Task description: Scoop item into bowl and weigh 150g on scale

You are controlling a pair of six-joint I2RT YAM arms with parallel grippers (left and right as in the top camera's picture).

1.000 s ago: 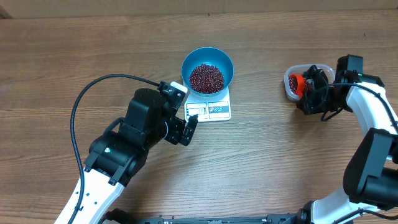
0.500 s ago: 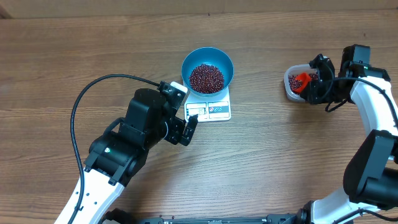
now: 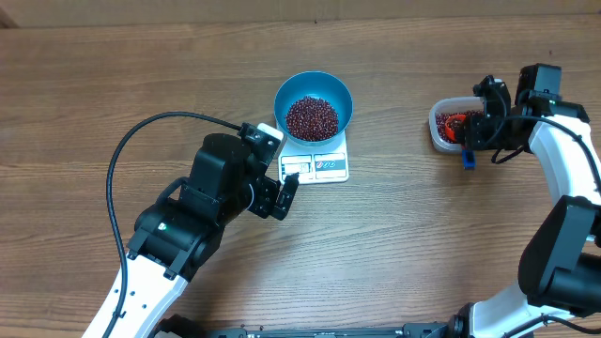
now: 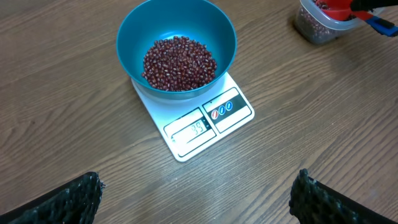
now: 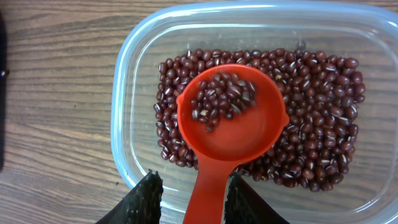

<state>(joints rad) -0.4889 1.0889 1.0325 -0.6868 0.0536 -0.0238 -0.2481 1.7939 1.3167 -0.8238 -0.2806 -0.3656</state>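
Spanning every view, the wooden worktop (image 3: 94,75) is taken up by few things, all of which are placed here from the scale (image 3: 319,165) near its middle. The left gripper (image 4: 198,193) is held just in front of the scale, on the robot's side, its jaws spread wide with nothing between them; it is judged to be parked there so that its camera is kept on the display (image 4: 191,129), whose digits are too blurred to be trusted. The right gripper (image 5: 193,190) is poised well to the right of the scale, over the clear tub (image 3: 438,131) that serves as the supply. The blue bowl (image 3: 282,94) is set directly on the scale, covering its back part and leaving the front strip bare, so that whatever is tipped in is weighed. The red scoop (image 5: 231,118) is laid in the tub, cup upward, its handle running between the right gripper's fingers (image 5: 149,199); a thin gap seems to show on one side, as the handle is being let go. The beans (image 3: 311,117) are heaped in the bowl on the scale, more are spread across the tub floor, and a few are carried in the scoop's cup. Another scoopful is judged to be called for only if the target weight is not yet shown.
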